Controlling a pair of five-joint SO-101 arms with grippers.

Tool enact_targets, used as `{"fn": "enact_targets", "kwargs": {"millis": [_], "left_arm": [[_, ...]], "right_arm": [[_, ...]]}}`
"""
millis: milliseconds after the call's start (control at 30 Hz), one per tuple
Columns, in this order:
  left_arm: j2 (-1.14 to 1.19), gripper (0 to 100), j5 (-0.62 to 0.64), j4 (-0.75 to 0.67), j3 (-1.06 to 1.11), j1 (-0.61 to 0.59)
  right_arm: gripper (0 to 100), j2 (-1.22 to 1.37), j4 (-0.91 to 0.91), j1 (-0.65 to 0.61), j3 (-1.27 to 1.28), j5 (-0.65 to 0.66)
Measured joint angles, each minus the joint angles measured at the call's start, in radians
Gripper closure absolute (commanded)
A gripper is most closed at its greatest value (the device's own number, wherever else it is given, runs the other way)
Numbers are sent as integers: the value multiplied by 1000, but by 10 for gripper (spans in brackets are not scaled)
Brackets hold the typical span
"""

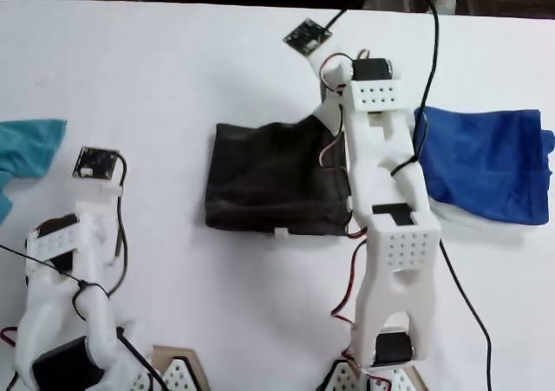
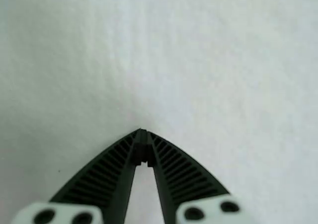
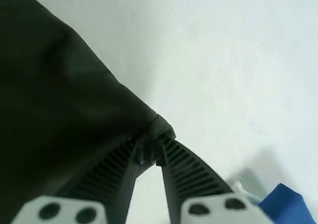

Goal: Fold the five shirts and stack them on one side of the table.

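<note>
A black shirt lies folded in the middle of the table. My right gripper is shut on the far right corner of the black shirt, lifting that corner a little; in the high view the right arm stretches along the shirt's right edge. A blue shirt lies folded on a white one to the right of that arm, and its edge shows in the right wrist view. A teal shirt lies at the left edge. My left gripper is shut and empty over bare white table, near the front left.
The white table has free room at the back and between the two arms. Black cables run from the right arm toward the back edge. The arm bases stand at the front edge.
</note>
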Motion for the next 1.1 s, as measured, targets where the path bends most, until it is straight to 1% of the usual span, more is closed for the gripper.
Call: {"fn": "enact_targets", "kwargs": {"millis": [100,167,200,267,333,400,433,467,500,567,633,767,900,1000,1100], "left_arm": [[0,975,0,0,0,0],[0,975,0,0,0,0],[0,975,0,0,0,0],[0,975,0,0,0,0],[0,974,0,0,0,0],[0,974,0,0,0,0],[0,974,0,0,0,0],[0,974,0,0,0,0],[0,974,0,0,0,0],[0,974,0,0,0,0],[-3,974,8,0,0,0],[-6,974,83,-15,0,-57],[-6,974,112,-29,0,-72],[-6,974,118,-32,0,-77],[-6,974,158,-38,0,-95]], "right_arm": [[861,8,31,-2,-57,0],[784,8,78,-3,-117,0],[762,9,109,-6,-152,-2],[778,9,172,-11,-235,-12],[824,9,244,-25,-316,-32],[906,8,302,-46,-377,-77],[969,8,316,-61,-387,-114],[990,8,324,-80,-387,-158],[965,8,327,-101,-376,-201],[978,8,334,-152,-331,-275],[975,8,334,-213,-264,-302],[976,-26,334,-324,-91,-339],[976,-152,319,-404,66,-348],[976,-221,265,-466,189,-348],[976,-265,172,-497,330,-348]]}}
